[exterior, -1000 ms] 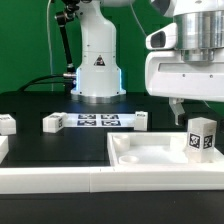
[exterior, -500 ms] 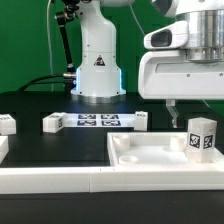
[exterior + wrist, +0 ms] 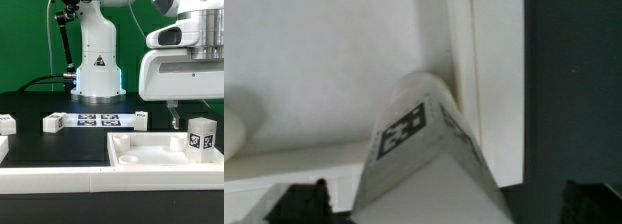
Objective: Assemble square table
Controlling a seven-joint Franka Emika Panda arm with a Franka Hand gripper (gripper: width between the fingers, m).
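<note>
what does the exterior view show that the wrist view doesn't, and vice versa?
Exterior only: the white robot base, three small white tagged block legs lying on the black surface, the flat white marker board, and the gripper open above the tabletop.

Wrist only: both dark fingertips, apart, either side of the leg.

Both: the upright white tagged leg on the large white square rimmed tabletop.

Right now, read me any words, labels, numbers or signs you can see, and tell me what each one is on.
No readable words or numbers.
Robot base: black triangle sign, contents too small to read.
Upright leg on the tabletop: black-and-white square tag, pattern only.
Marker board: tags, patterns only.
</note>
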